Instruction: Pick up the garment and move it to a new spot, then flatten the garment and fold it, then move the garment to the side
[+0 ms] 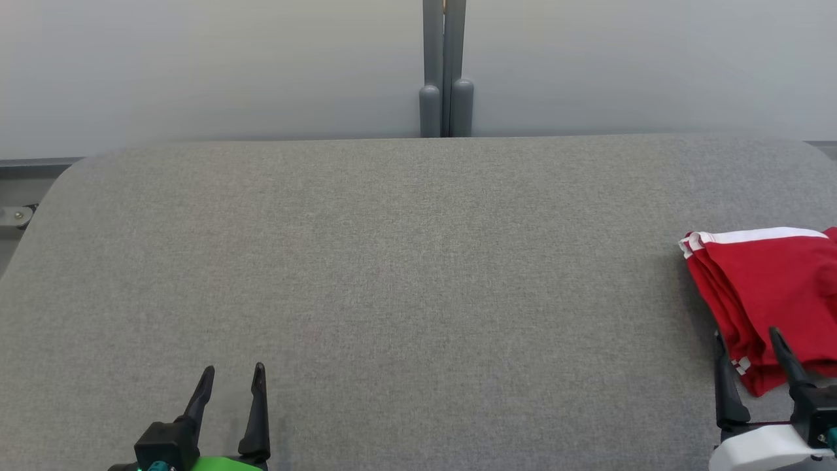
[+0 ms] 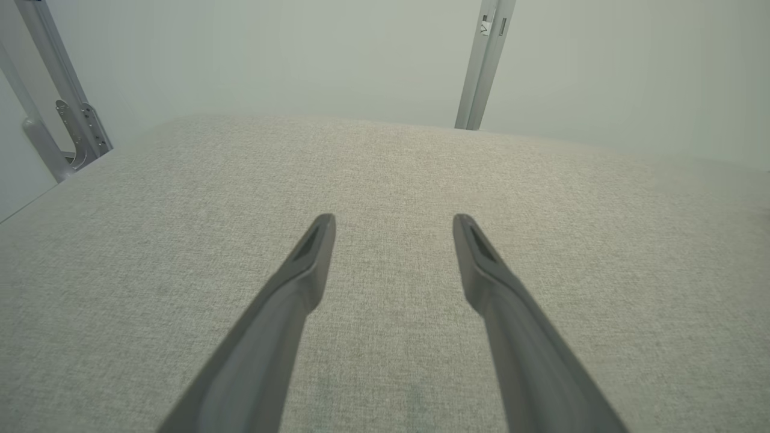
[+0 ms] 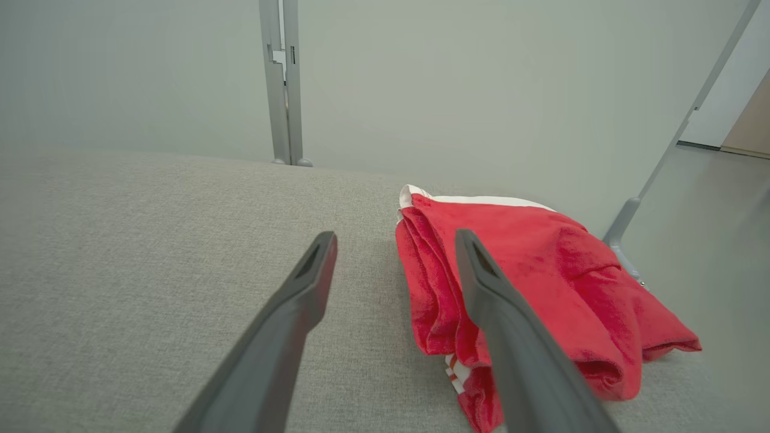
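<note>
Table (image 1: 418,261) is grey and padded. At its near left edge the left gripper (image 1: 233,368) is open with a moderate gap and holds nothing. At its far edge, in the middle, stands a post (image 1: 444,72). At its right edge lies the garment (image 1: 765,288), red with white trim, folded. The right gripper (image 1: 747,335), at the near right edge, is open and empty, with one finger in front of the garment. I cannot tell if it touches.

Left hand (image 1: 233,369), at seven o'clock: two long tapering black fingers, black base block, bright green casing with teal detail. Right hand (image 1: 747,337), at four o'clock: same fingers, white casing.
</note>
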You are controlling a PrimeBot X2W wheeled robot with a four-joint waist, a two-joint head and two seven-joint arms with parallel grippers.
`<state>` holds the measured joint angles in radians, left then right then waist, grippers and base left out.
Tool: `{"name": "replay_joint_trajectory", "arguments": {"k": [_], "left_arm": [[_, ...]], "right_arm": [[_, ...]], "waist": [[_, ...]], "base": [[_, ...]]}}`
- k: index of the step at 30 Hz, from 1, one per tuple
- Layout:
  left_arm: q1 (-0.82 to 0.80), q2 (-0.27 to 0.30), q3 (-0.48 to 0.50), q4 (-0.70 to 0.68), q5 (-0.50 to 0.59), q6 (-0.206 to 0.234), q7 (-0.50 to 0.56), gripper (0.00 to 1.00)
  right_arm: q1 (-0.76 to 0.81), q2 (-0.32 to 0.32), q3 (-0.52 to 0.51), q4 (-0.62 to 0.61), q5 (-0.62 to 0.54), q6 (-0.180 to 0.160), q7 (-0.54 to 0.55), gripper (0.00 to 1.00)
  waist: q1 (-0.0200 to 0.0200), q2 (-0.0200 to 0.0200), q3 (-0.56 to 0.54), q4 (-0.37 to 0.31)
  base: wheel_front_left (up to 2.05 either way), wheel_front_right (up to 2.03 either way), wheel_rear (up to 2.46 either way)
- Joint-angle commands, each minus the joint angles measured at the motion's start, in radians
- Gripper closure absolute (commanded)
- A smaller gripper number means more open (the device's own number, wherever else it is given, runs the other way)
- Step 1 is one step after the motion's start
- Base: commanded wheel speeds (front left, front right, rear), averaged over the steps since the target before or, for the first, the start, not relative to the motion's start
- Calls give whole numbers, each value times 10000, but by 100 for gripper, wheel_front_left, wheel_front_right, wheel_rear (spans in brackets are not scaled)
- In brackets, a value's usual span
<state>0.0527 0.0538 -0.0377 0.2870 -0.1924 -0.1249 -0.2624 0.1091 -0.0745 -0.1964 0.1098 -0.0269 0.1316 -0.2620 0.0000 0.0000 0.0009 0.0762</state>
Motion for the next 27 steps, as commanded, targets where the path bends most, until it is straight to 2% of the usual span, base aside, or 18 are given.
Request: {"name": "replay_joint_trajectory", "arguments": {"k": [1, 4, 9, 26, 27], "left_arm": [[84, 25, -53, -56, -43, -55, -26, 0], [9, 87, -222, -111, -129, -60, -26, 0], [-18, 198, -420, -177, -329, -64, -26, 0], [72, 387, -657, -64, -539, -56, -26, 0], [147, 384, -467, -126, -561, 27, -26, 0]], "right_arm": [[156, 14, -122, -63, -161, -18, -34, 0], [208, 140, -536, -87, -456, -18, -35, 0], [204, 201, -670, 45, -888, -19, -33, 0], [27, 233, -650, 263, -706, -18, -32, 0], [-70, 233, -388, 327, -750, -18, -32, 0]], "waist": [[0, 0, -45, -31], [0, 0, -99, -88], [0, 0, -187, -248], [0, 0, -296, -517], [0, 0, -290, -462]], "base": [[0, 0, 0], [0, 0, 0], [0, 0, 0], [0, 0, 0], [0, 0, 0]]}}
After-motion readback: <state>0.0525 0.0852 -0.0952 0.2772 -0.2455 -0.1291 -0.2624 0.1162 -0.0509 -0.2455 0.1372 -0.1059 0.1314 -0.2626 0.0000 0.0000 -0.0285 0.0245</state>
